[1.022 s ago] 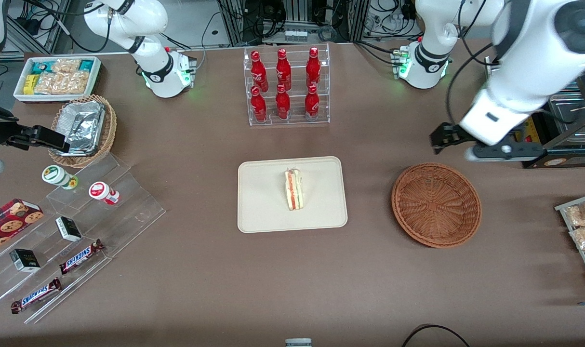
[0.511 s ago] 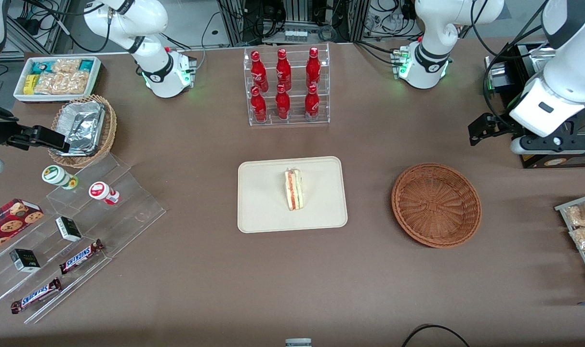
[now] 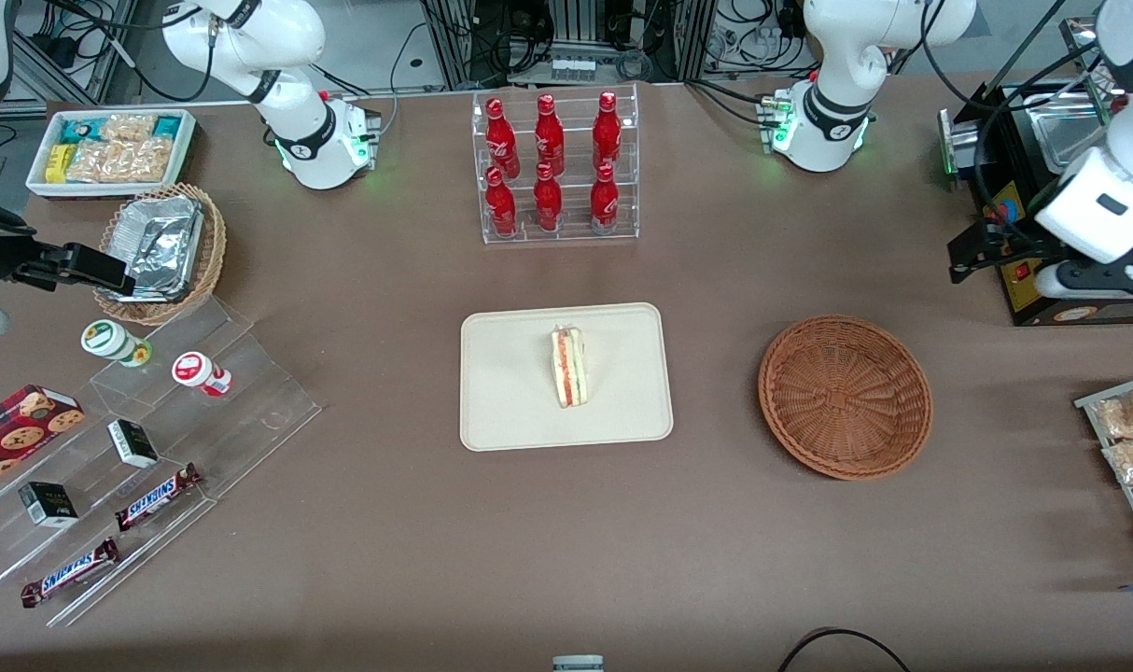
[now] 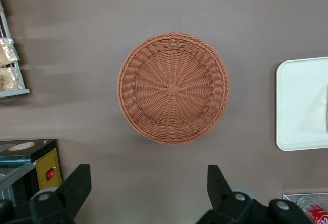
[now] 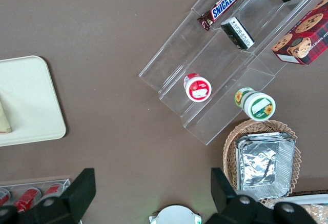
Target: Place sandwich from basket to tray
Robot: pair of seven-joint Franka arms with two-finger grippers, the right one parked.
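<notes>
Gripper (image 4: 145,188) w/ matte black fingers (image 4: 77,183) spread wide, nothing between them; it hangs well above the table (image 3: 389,523) at the working arm's end, farther from the front cam than the basket. Nearest to it, a black box-shaped appliance (image 3: 1024,187) w/ yellow label and red switch. Next, just nearer the front cam than the gripper: basket (image 3: 845,397), round, shallow, reddish-brown woven wicker w/ radial weave, nothing in it. Further off toward the parked arm: tray (image 3: 510,411), flat cream rectangle, rounded corners, low rim, smooth. Sandwich (image 3: 569,365) lies on it near centre, pale bread wedge, red/green layers on the cut edge.
</notes>
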